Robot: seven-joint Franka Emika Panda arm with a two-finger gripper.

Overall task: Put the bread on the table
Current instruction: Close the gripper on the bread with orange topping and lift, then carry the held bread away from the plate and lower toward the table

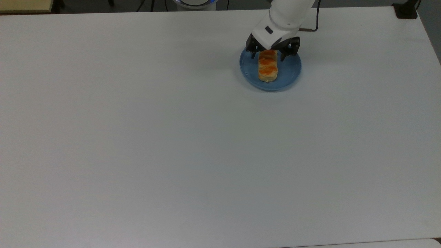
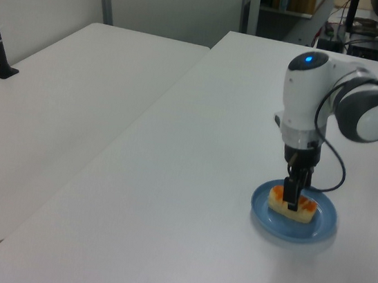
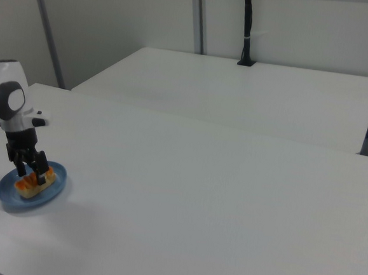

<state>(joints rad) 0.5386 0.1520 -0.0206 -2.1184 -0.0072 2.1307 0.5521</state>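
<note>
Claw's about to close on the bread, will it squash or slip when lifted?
The bread looks soft and light, so a hard squeeze would probably dent it. The open claw straddles roughly the middle, not one end, so the loaf should stay fairly level. Its glazed top could be slick; the pale sides probably grip better.

No readable text, labels, brands or numbers anywhere.
</note>
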